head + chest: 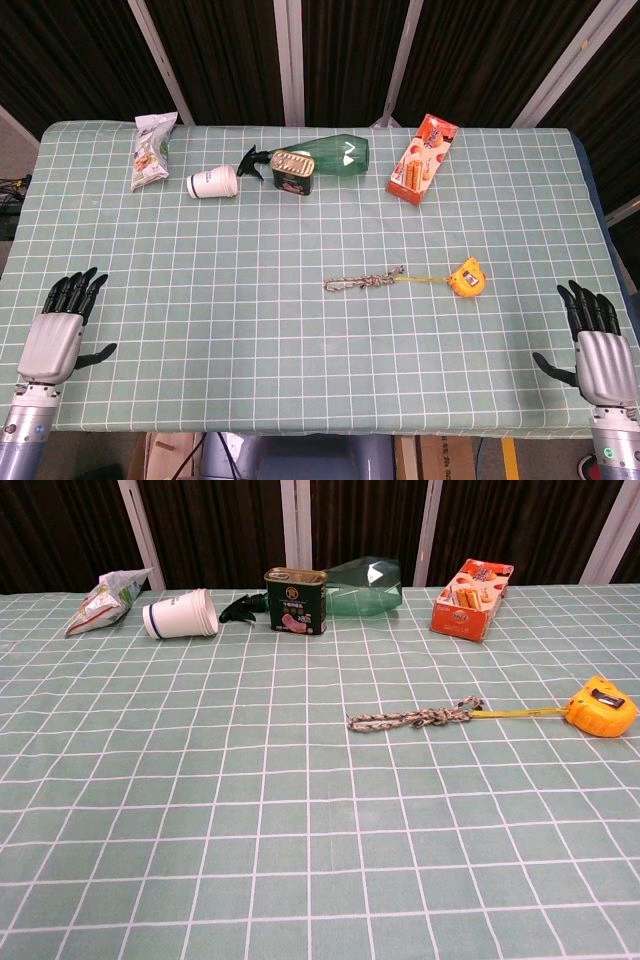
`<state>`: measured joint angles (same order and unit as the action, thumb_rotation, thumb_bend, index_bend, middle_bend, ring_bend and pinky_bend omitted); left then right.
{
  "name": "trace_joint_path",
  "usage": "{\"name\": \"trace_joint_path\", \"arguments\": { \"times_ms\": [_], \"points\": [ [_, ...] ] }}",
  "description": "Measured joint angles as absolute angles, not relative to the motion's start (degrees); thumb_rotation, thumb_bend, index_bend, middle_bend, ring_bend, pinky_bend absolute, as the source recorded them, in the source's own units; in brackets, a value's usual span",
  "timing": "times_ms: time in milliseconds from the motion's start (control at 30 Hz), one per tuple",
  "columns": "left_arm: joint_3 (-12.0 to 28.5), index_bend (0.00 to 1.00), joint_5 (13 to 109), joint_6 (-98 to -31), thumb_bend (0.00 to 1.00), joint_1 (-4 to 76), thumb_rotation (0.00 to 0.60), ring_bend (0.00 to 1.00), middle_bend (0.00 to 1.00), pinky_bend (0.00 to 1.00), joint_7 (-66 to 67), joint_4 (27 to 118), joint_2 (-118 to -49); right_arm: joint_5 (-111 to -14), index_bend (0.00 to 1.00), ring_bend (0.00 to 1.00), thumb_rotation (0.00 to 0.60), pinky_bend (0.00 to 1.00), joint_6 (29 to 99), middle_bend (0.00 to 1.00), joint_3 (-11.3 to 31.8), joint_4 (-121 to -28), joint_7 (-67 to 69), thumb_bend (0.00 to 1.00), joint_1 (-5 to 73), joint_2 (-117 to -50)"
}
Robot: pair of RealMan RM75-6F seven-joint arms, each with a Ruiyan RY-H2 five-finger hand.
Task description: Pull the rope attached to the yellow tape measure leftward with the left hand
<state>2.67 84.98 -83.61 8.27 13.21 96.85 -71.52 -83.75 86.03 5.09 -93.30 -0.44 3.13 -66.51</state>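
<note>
Along the far edge of the table (120,380) lie, from left to right, a snack bag (152,151), a cup (213,182) on its side, a tin (294,172) standing just in front of a spray bottle (330,155) lying down, and a biscuit pack (424,157). Nearer and right of centre, the rope (365,281) stretches leftward from the tape measure (467,277), joined by a short run of pulled-out tape. The left hand (62,330) and right hand (598,340) hover at the near corners, well apart from both.

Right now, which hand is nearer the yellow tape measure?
Right. The right hand hovers just right of the yellow tape measure; the left hand lies far left, past the rope.
</note>
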Motion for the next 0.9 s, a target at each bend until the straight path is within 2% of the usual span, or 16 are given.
{"name": "trace_joint_path", "arguments": {
  "times_ms": [900],
  "points": [
    [2.1,0.0,86.6,-83.3,0.0,8.6,0.6,0.0,0.0,0.0,13.9,98.1,-70.3,-84.8,0.0,0.0,0.6,0.0,86.9,0.0,4.9,-92.8,-0.3,0.18,2.9,-66.1]
  ]
}}
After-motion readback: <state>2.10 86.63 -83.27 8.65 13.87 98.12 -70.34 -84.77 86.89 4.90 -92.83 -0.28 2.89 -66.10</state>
